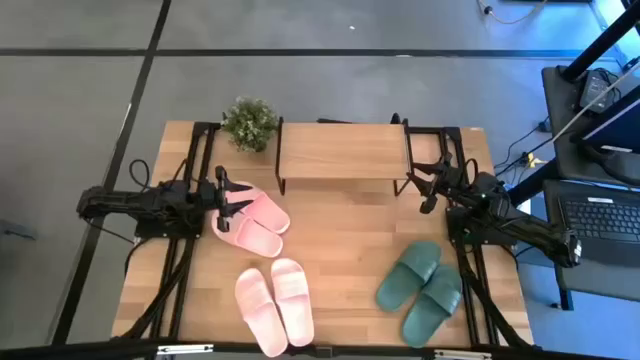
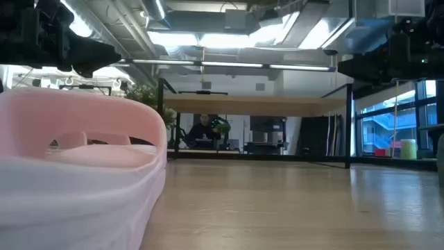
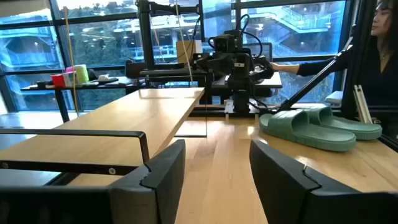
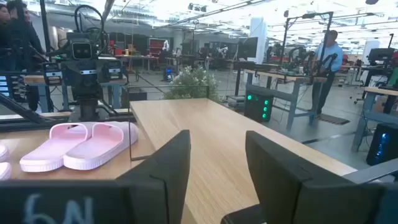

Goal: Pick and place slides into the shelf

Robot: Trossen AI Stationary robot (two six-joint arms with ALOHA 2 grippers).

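Slides [image 1: 250, 223]: two pink pairs, one green [image 1: 420, 290] | shelf [image 1: 343, 152] bare | both hands apart

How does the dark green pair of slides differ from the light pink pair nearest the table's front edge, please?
The dark green pair of slides lies on the table's right side, leaning diagonally; the front light pink pair of slides lies near the middle-left, closer to straight. The colours differ: green against pink. In both pairs, the two slides lie side by side, strap up, on the wooden table.

Potted plant [image 1: 249, 124]; laptop [image 1: 605, 217].
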